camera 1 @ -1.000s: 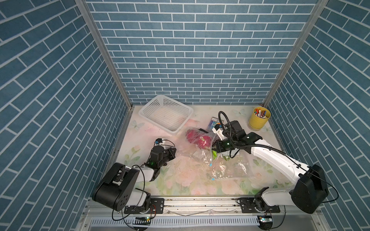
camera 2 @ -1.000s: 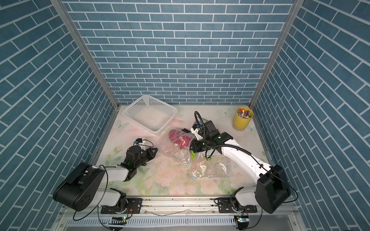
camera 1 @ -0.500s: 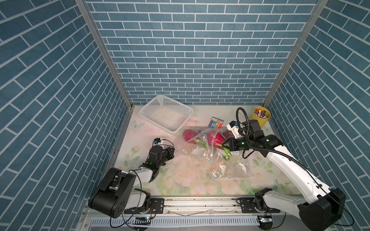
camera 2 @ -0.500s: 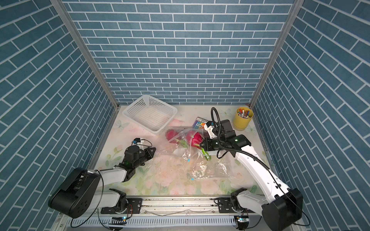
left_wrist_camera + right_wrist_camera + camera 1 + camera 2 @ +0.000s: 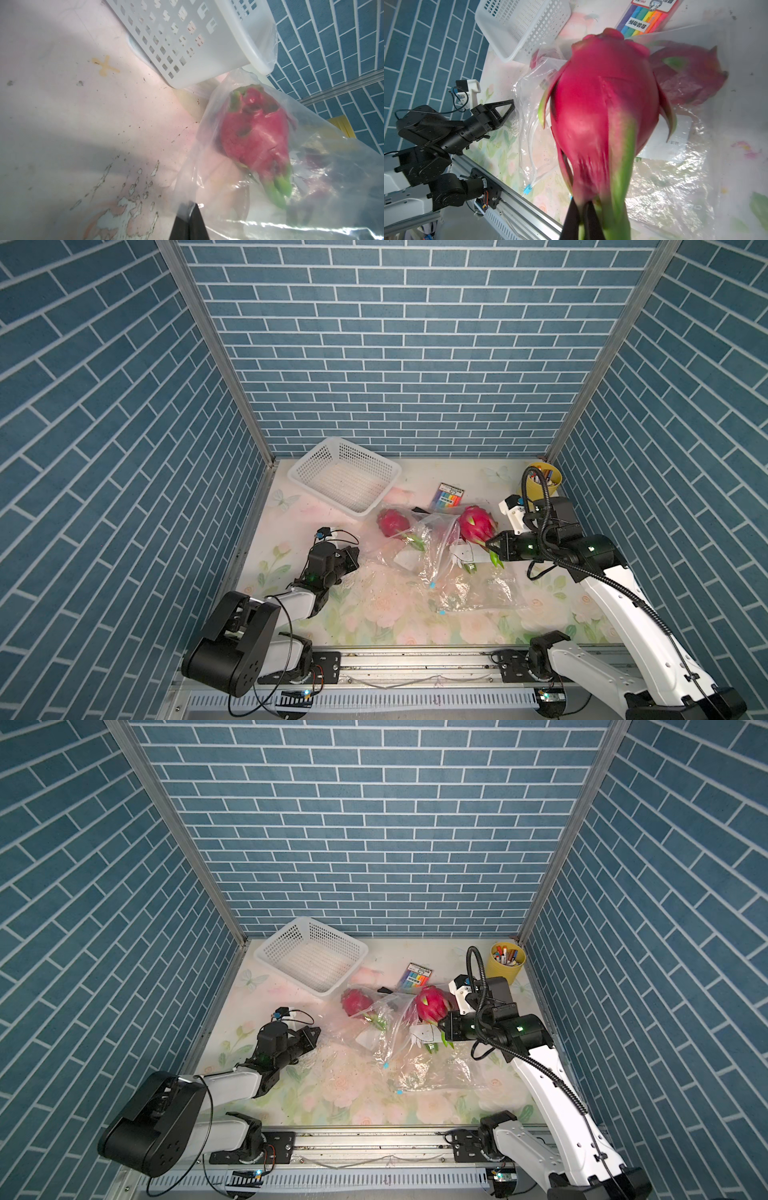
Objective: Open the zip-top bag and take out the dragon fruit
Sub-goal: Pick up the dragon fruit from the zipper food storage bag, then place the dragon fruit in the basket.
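My right gripper [image 5: 493, 546] is shut on the green leafy tip of a pink dragon fruit [image 5: 476, 521], held in the air to the right of the clear zip-top bag [image 5: 432, 549]. In the right wrist view this dragon fruit [image 5: 602, 104] fills the middle above the right gripper [image 5: 584, 206]. A second dragon fruit [image 5: 392, 521] lies inside the bag's film near the basket. At the bag's left side, my left gripper [image 5: 352, 559] is shut on the film. The left wrist view shows the left gripper [image 5: 189, 207] pinching film, with that bagged fruit [image 5: 255, 141] beyond.
A white basket [image 5: 345, 479] stands at the back left, a marker pack [image 5: 449, 497] behind the bag, and a yellow pen cup [image 5: 544, 485] at the back right. Another flat clear bag [image 5: 478, 593] and a white card [image 5: 471, 553] lie mid-table. A dim red shape [image 5: 689, 79] shows through film.
My right gripper has moved right and up, carrying the dragon fruit out of the bag and clear of it. The bag's film has been drawn up. The left gripper has stayed shut on the film.
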`<state>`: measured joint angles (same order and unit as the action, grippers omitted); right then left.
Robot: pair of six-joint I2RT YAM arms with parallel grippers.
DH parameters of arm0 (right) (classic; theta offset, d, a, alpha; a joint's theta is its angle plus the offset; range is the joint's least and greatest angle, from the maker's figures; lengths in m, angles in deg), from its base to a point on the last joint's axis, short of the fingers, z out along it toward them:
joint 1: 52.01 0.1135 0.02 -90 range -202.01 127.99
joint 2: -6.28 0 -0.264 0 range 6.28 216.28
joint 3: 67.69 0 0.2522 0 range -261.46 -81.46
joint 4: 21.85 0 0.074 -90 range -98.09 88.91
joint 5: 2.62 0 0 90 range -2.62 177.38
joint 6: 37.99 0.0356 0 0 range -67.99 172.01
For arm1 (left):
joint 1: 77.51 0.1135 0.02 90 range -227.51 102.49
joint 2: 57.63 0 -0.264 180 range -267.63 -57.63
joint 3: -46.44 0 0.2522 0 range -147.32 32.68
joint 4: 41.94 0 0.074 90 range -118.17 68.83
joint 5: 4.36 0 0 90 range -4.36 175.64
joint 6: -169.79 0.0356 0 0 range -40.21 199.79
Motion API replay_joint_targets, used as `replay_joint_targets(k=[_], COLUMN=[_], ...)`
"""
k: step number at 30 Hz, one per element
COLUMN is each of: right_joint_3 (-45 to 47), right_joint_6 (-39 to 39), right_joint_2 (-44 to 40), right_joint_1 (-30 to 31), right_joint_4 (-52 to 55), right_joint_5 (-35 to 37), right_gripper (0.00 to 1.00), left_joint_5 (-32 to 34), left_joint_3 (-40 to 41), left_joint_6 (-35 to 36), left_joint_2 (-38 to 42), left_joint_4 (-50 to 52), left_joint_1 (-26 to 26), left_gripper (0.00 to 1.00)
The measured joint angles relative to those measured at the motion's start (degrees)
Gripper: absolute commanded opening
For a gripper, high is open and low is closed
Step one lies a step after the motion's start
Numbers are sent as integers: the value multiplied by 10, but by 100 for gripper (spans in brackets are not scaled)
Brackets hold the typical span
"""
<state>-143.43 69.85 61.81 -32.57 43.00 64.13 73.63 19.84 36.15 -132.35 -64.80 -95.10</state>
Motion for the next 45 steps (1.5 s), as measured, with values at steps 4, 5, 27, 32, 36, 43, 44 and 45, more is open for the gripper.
replay_joint_targets(k=[4,5,27,32,36,43,44,45], right_joint_3=[-45,-59,-469,-625,-758,-895,-894,-894], right_joint_6=[-3,-3,4,18,34,83,90,97], right_joint_2=[11,21,568,705,819,939,942,945], right_joint_1=[0,-1,160,170,179,190,191,192], right_joint_4=[3,0,-212,-207,-186,-155,-154,-153], right_joint_5=[5,2,-13,-8,0,4,6,8], right_gripper=[0,0,0,0,0,0,0,0], left_joint_5=[0,0,-12,-18,-25,-30,-31,-31], left_joint_3=[0,0,5,6,11,17,17,19], left_joint_6=[5,7,35,37,36,35,35,35], left_joint_2=[7,9,28,28,28,27,27,27], left_joint_4=[6,8,20,17,8,2,0,-2], left_joint_1=[1,1,1,1,1,1,1,1], left_gripper=[0,0,0,0,0,0,0,0])
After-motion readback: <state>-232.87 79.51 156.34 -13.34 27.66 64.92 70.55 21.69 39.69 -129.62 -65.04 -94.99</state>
